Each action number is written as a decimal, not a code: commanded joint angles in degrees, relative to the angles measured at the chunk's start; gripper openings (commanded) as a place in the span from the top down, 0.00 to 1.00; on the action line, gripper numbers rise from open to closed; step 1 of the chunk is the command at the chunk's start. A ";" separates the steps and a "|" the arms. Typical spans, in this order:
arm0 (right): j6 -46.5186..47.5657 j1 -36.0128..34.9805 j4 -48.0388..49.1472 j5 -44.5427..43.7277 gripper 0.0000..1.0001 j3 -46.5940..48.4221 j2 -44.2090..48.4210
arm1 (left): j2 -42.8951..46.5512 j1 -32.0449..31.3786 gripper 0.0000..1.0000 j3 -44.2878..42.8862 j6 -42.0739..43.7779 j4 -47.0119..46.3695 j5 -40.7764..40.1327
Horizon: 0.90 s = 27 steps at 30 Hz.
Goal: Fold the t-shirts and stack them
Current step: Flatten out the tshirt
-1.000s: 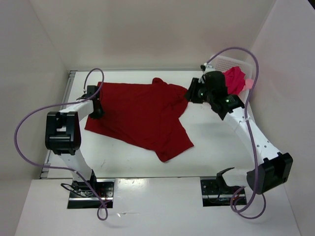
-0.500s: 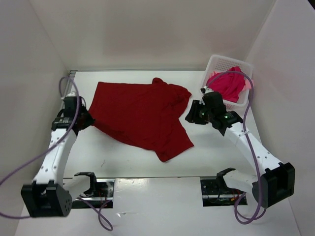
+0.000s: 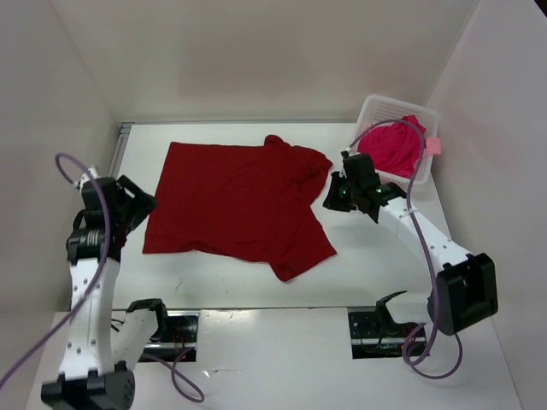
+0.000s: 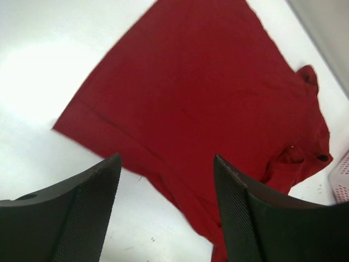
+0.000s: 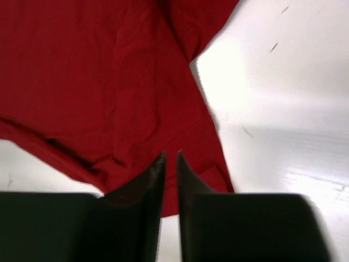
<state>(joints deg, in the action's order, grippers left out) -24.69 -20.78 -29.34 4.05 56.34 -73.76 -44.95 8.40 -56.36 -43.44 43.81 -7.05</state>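
White bench (image 3: 376, 256), from above: a dark red t-shirt (image 3: 235, 205) lies spread flat between the left end effector (image 3: 144, 205), just off its left edge, and the right end effector (image 3: 332, 195), beside its sleeve. Left wrist: fingers (image 4: 82, 218) spread wide, shirt beyond them. Right wrist: fingers nearly pressed together over the shirt's edge; any grip cannot be told.

Dark red tee (image 3: 239, 201) spread flat at ctr; crimson-pink tee (image 3: 393, 147) bunched in basket (image 3: 373, 113), far right.
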 commanded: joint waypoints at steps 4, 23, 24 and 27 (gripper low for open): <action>-1.85 -0.49 10.08 -4.93 0.89 6.15 -7.97 | -22.70 -0.93 0.27 1.78 2.48 -21.89 8.88; 1.92 -5.77 13.79 -4.49 0.33 25.23 -40.23 | -39.95 -3.66 0.38 4.94 6.08 -33.27 17.42; 1.14 -5.77 13.79 -6.06 0.44 25.84 -40.85 | -39.95 -3.66 0.38 4.94 6.09 -33.27 17.42; -0.36 -5.77 14.31 -7.31 0.61 25.23 -40.85 | -39.43 -3.66 0.38 4.94 6.70 -33.27 17.42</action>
<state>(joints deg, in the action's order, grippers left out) -24.23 -26.26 -16.08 -0.64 79.94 -114.59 -86.35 4.91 -51.20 -38.83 13.28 8.99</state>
